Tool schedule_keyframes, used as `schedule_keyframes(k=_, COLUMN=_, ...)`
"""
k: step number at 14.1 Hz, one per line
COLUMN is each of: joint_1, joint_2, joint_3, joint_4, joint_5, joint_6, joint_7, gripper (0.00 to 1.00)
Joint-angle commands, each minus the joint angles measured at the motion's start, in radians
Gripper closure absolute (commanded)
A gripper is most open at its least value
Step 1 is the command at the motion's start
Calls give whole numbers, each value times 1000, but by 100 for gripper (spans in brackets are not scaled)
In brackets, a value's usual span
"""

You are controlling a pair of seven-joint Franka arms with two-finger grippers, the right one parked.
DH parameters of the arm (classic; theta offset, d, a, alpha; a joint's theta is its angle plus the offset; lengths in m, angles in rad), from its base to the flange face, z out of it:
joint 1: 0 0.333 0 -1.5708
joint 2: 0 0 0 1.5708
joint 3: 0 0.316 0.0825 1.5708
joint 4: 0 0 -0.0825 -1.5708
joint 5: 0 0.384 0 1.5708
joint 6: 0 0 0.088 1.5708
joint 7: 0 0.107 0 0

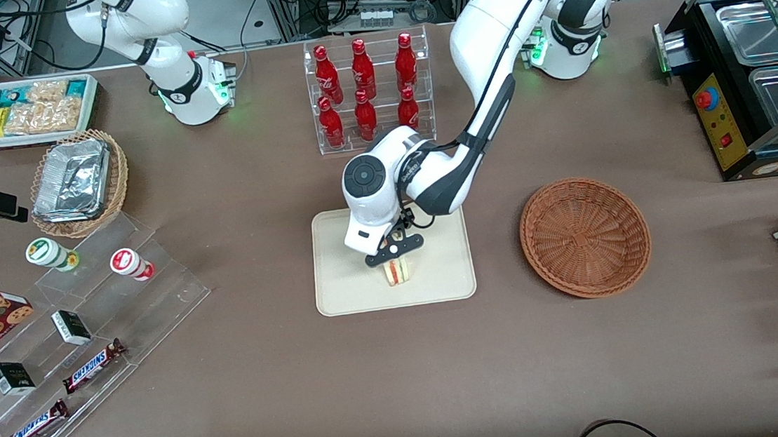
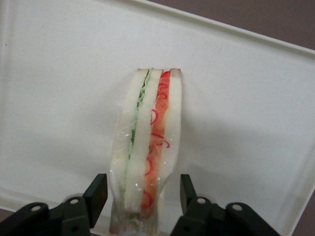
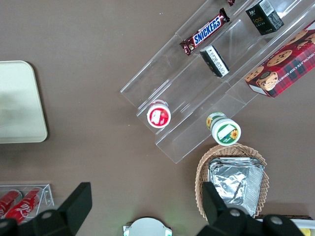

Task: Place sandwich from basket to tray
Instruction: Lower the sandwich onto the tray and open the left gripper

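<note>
Sandwich sitting on the tray, tool spread around it

The tool [image 1: 394, 252] is hovering over the smooth cream tray [image 1: 339, 293], its black fingers [image 2: 96, 192] standing apart on either side of the wrapped sandwich [image 2: 146, 147] without touching it. The pale layered wedge is standing on edge on the tray. The round, ribbed wicker basket [image 1: 585, 236] is lying beside the tray on the brown desk [image 1: 403, 379].

Snickers bars [image 1: 94, 365]: I read "SNICKERS" in blue on both wrappers, lying on the clear stepped stand [image 1: 99, 321].
Second bar [image 1: 32, 427]: same word, nearer the front camera than the first.
My end effector [image 1: 396, 254]: no text readable on it.
My wrist housing [image 1: 411, 167]: small dark lettering, too blurred to read.
</note>
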Motion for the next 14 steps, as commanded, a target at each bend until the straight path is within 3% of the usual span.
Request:
schedule_keyframes(k=1, joint_1=-6, joint_2=-32, joint_3=12, joint_4=25, joint_5=9, joint_6=-47, joint_7=-20, gripper=0)
schedule_keyframes(k=6, joint_1=-2, joint_2=-163, joint_3=13, joint_4=27, joint_5=-2, joint_6=-155, joint_7=-17, gripper=0)
schedule_keyframes(k=9, joint_1=69, joint_2=-212, joint_3=13, joint_4=27, joint_5=-8, joint_6=-186, joint_7=6, gripper=0)
schedule_keyframes(k=14, joint_1=187, joint_2=-246, joint_3=13, joint_4=17, joint_5=-14, joint_6=-258, joint_7=217, gripper=0)
